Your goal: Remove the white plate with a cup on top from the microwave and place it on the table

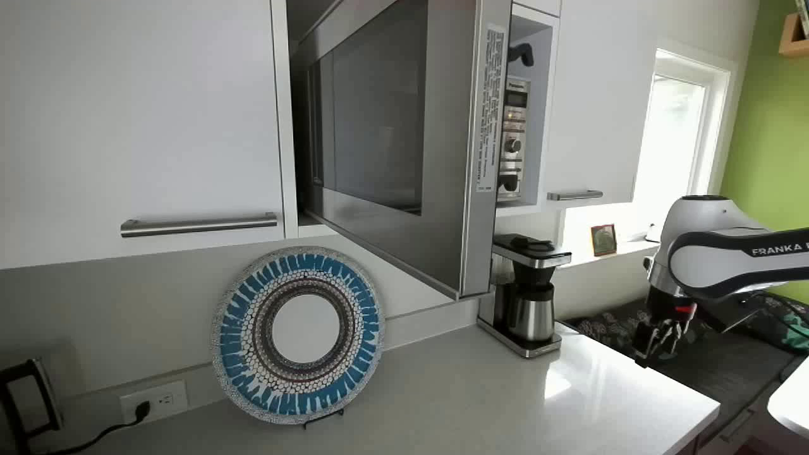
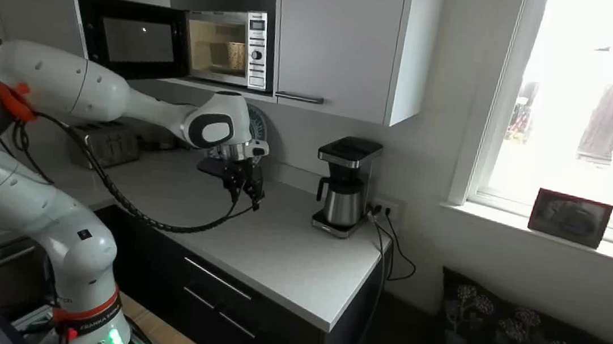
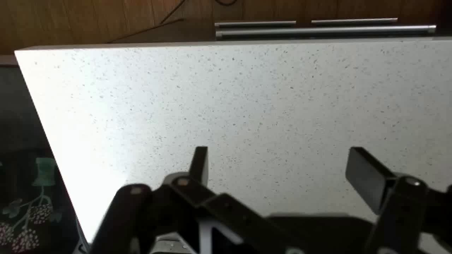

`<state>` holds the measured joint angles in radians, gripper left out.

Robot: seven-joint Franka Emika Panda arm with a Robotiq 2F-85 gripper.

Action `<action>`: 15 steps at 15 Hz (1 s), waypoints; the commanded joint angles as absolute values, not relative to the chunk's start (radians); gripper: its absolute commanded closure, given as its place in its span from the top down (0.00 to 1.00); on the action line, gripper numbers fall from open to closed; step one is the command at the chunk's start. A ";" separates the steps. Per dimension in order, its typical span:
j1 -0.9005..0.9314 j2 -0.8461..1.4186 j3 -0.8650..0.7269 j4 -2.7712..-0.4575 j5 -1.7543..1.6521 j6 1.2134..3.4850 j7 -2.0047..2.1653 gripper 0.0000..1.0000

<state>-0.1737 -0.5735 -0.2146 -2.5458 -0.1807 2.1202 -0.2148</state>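
- While your gripper (image 3: 280, 167) hangs above the countertop (image 2: 286, 255), its jaws stand wide apart, holding nothing.
- Up from it, between eleven and twelve o'clock in an exterior view, you have the microwave (image 2: 257, 56), its door (image 2: 141, 40) wide open on the nine o'clock side.
- Inside, toward three o'clock, stands the cup (image 2: 235, 55); what it rests on is too dim for you to tell.
- On the countertop, at the gripper's three o'clock, you see the coffee maker (image 2: 343, 199).
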 commanded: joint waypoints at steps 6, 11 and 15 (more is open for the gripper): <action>-0.130 -0.549 -0.215 -2.481 -0.063 2.151 -0.183 1.00; -0.070 -0.483 -0.194 -2.270 0.160 2.021 -0.085 1.00; -0.038 -0.424 -0.170 -2.143 0.268 1.951 -0.048 1.00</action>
